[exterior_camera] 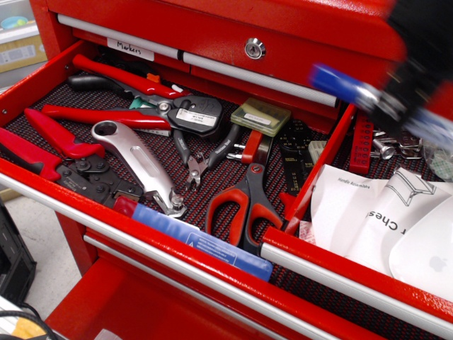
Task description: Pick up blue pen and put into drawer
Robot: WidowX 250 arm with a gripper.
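Note:
My gripper (417,85) is a dark blur at the upper right, shut on the blue pen (354,88). The pen lies roughly level, its blue end pointing left, and the far end is lost in the blur. It hangs above the right-hand drawer (340,273), which has a silver front rail, a dark mesh liner, white printed paper (375,216) and metal clips (389,142).
The left drawer holds red-handled pliers (64,142), scissors (244,205), a silver tool (138,166) and a long flat blue strip (202,241) along its front. A red divider (322,166) separates the two drawers. The chest's locked upper drawer (255,48) is behind.

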